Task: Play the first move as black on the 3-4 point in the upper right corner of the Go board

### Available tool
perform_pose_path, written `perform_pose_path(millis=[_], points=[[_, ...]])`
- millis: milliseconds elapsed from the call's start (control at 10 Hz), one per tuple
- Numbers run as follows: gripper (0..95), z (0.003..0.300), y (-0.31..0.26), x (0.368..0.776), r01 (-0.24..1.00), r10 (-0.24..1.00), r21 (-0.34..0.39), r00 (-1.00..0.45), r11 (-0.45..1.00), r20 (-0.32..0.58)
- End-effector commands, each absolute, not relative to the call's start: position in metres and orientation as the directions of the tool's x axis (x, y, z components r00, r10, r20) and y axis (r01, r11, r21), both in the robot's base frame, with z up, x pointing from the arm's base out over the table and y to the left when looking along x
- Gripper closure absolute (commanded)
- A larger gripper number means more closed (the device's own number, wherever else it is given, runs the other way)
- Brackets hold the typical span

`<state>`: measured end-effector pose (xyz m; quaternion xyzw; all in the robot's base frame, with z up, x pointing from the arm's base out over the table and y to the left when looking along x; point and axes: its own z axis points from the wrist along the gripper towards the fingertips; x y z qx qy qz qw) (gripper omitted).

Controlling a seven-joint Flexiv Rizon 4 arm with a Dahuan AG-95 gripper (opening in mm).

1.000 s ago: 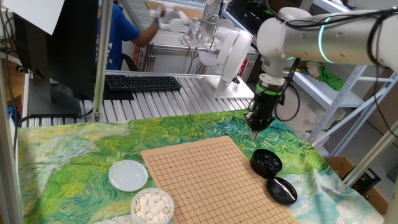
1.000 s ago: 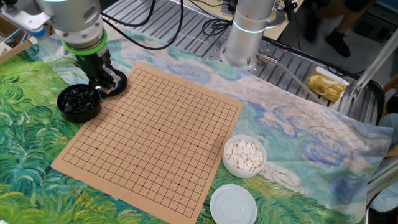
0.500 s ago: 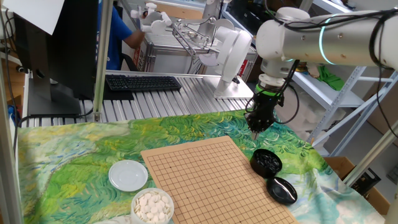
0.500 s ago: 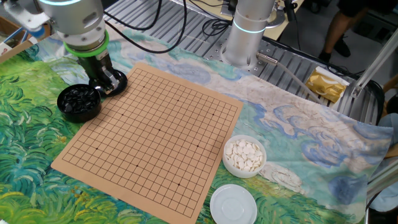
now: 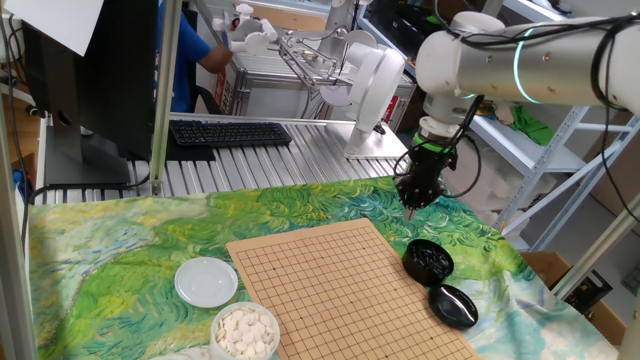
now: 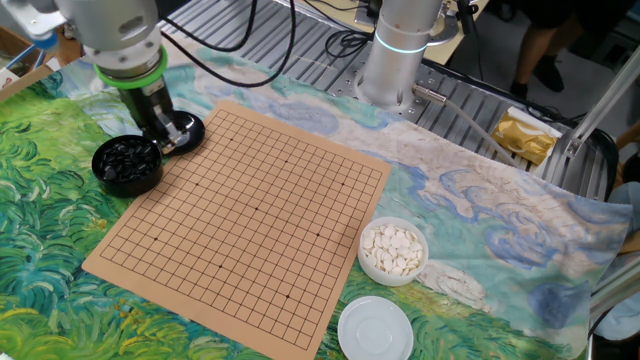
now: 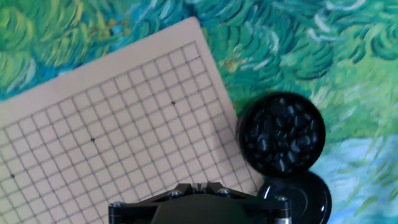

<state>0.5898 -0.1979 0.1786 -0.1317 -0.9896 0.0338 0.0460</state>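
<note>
The Go board (image 5: 330, 290) lies bare, with no stone on its grid, and it also shows in the other fixed view (image 6: 250, 220) and the hand view (image 7: 112, 130). A black bowl full of black stones (image 5: 428, 260) (image 6: 127, 163) (image 7: 283, 134) stands just off the board's corner. My gripper (image 5: 409, 208) (image 6: 162, 138) (image 7: 198, 186) hangs above the board edge beside the bowl. Its jaws are pressed together. Whether a black stone sits between the tips is hidden. A star dot (image 7: 172, 102) marks the grid near that corner.
The bowl's black lid (image 5: 453, 305) (image 6: 185, 130) (image 7: 298, 199) lies next to it. A bowl of white stones (image 5: 245, 332) (image 6: 393, 251) and its white lid (image 5: 206, 281) (image 6: 375, 330) sit at the board's far side. A painted cloth covers the table.
My gripper has drifted slightly over the board edge by the bowl. The jaws stay together. Nothing on the table has moved.
</note>
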Motion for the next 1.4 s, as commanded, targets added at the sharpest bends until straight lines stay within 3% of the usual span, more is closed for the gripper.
perform_pose_path(millis=[100,600,1100,1400], points=[[95.0,0.17,-0.23,0.613,0.207,0.216,-0.123,-0.974,0.971,0.065],[95.0,0.156,-0.288,0.63,0.207,0.213,-0.068,-0.973,0.976,0.089],[95.0,0.174,-0.304,0.626,0.207,0.216,-0.081,-0.969,0.975,0.118],[95.0,0.168,-0.313,0.623,0.231,0.236,-0.053,-0.967,0.971,0.101]])
